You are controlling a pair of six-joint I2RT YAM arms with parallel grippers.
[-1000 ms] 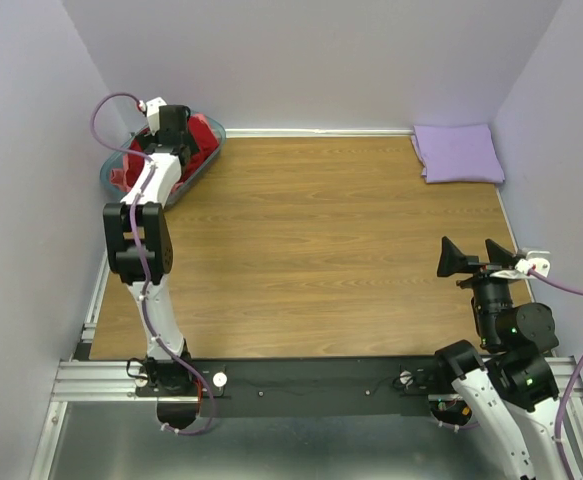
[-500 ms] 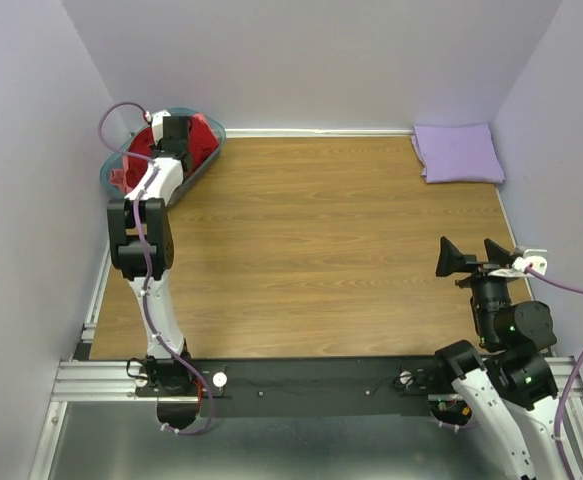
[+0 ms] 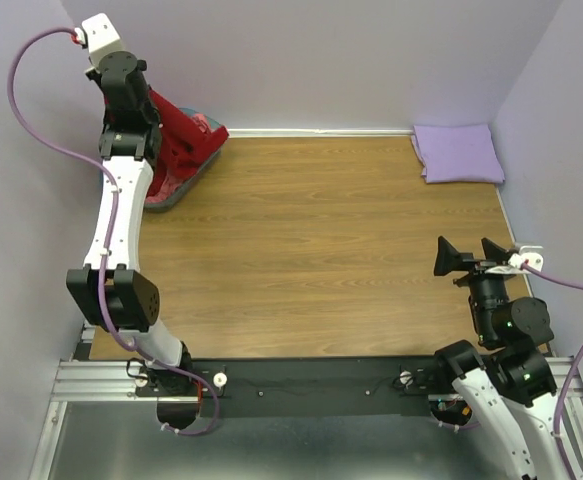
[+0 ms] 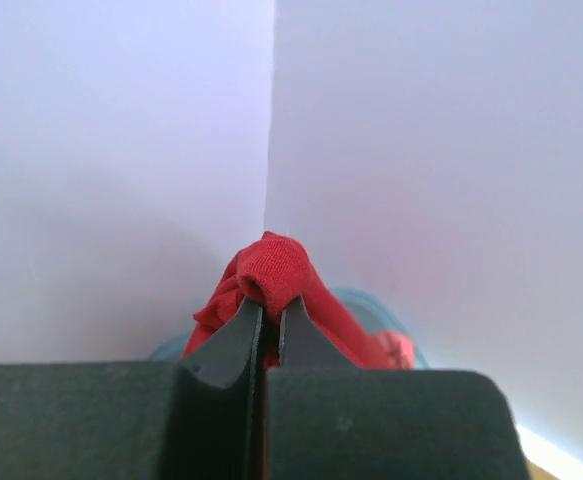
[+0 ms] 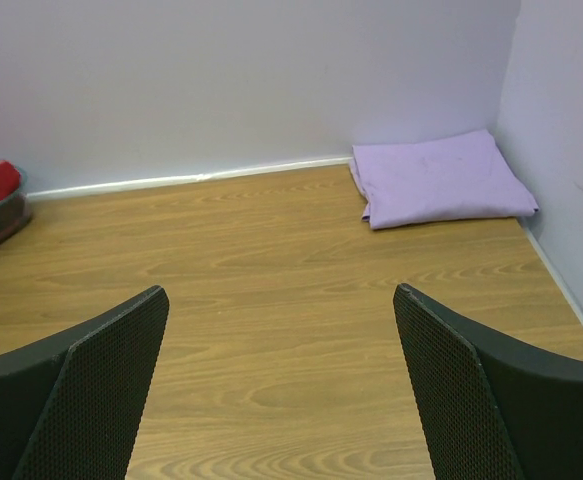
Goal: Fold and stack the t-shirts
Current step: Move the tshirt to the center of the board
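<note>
At the far-left corner, raised high against the wall: left gripper (image 4: 269, 306), fingers pinched shut on a bunch of the dark red t-shirt (image 3: 178, 140), which hangs from them down into the teal basket (image 4: 369, 302). Far-right corner of the counter (image 3: 321, 260): lavender t-shirt (image 3: 458, 152), folded flat, well apart from the rest. Near right edge: right gripper (image 5: 279, 300), fingers spread wide, holding nothing. Step in hand, by my reading: drawing the red shirt out of the basket. Next move likely calls for carrying it clear to open counter and spreading it flat, probably with the right arm's help, before folding.
</note>
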